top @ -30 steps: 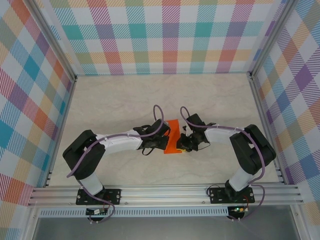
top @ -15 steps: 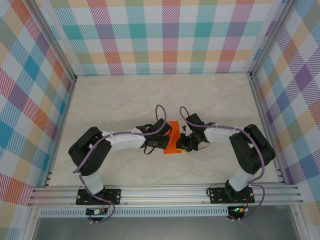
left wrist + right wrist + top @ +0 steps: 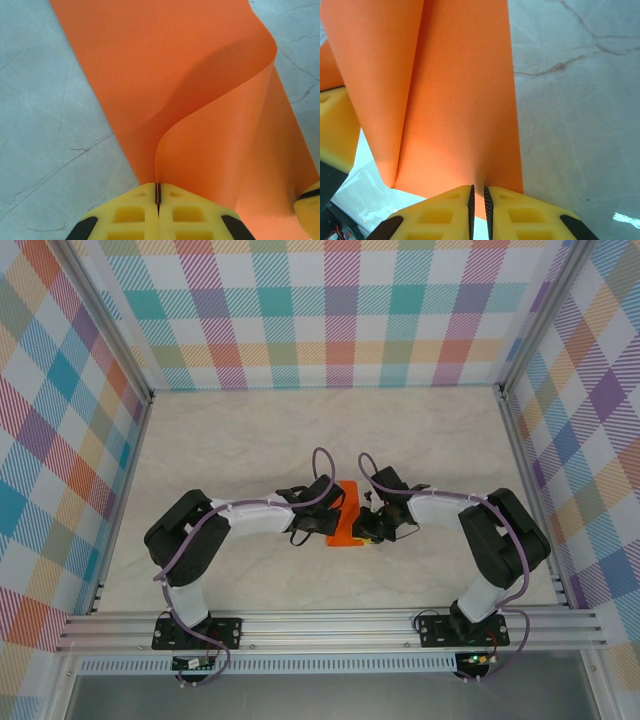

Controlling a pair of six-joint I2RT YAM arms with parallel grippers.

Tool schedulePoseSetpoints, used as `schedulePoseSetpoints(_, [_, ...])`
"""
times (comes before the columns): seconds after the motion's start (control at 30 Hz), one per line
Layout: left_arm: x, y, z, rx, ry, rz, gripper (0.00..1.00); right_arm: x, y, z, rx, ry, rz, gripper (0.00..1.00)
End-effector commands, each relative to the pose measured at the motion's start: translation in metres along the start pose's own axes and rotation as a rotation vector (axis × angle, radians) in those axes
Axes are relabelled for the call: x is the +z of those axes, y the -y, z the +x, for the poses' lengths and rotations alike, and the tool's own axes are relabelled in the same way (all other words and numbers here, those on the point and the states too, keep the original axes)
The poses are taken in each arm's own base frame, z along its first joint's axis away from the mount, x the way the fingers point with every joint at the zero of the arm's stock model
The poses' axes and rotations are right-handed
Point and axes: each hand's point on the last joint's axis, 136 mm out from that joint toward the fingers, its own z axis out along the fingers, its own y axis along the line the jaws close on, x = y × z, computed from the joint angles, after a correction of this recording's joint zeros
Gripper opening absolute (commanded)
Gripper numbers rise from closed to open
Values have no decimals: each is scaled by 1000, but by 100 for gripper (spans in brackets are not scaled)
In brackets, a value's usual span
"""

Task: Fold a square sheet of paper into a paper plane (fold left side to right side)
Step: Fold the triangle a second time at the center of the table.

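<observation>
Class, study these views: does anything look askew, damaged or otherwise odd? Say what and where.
The square sheet of paper bows up in a loose, uncreased curl between the left gripper and right gripper, the left one pinching an edge. No tear or crumpling shows; it looks like a fold half done, not a fault.

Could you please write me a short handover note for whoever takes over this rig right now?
Left gripper: jaws shut on one edge of the square sheet of paper.
Right gripper: jaws part open at another edge of the same sheet.
Paper: held by the left gripper at the middle of the table, bent in a loose curve with one flap arched over the rest.
Done: one side is lifted and curled over.
Left: bring the edges together, press the crease flat, then make the further plane folds.
</observation>
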Motion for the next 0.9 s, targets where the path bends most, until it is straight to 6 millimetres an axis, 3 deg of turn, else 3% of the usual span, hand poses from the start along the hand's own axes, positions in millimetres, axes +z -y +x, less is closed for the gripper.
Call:
schedulePoseSetpoints(0.0, [1, 4, -9, 3, 11, 24, 0, 8, 20, 8, 12, -30, 89, 17])
schedulePoseSetpoints(0.37, [11, 1, 2, 5, -27, 23, 0, 7, 20, 8, 10, -29, 90, 17])
schedulePoseSetpoints(0.57, [12, -1, 6, 7, -36, 18, 0, 3, 10, 4, 2, -6, 51, 18])
schedulePoseSetpoints(0.87, [-4, 8, -5, 14, 4, 58, 0, 6, 18, 5, 13, -21, 98, 17])
